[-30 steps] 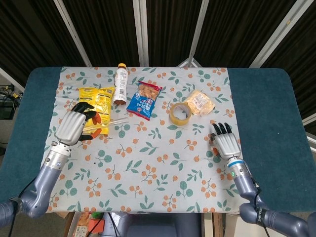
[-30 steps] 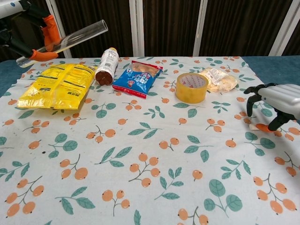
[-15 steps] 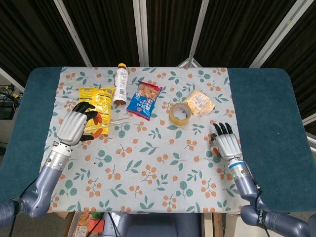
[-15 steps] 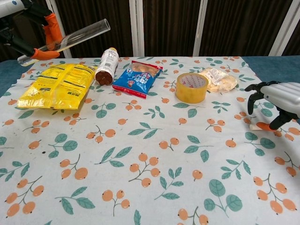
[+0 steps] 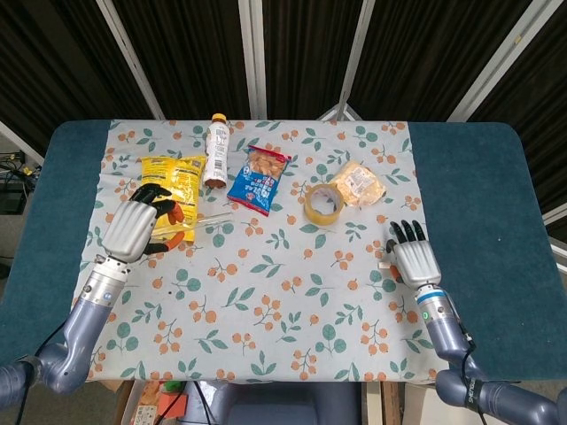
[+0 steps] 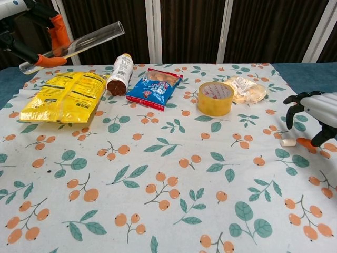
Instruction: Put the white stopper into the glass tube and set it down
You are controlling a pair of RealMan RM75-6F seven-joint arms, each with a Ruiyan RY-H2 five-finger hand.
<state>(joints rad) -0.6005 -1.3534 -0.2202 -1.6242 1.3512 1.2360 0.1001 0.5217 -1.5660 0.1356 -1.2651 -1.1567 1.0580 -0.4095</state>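
Note:
My left hand holds the clear glass tube off the table at the left, its open end pointing right. The small white stopper lies on the cloth at the right, just left of my right hand. That hand hovers beside it with fingers spread and curved downward, holding nothing. In the head view the stopper is only a sliver at the hand's left edge.
A yellow snack bag, a yellow-capped bottle, a blue snack packet, a roll of yellow tape and a clear bag of snacks lie along the back of the floral tablecloth.
My right hand has drawn back to the right, uncovering the white stopper on the cloth. The left hand keeps the tube nearly still.

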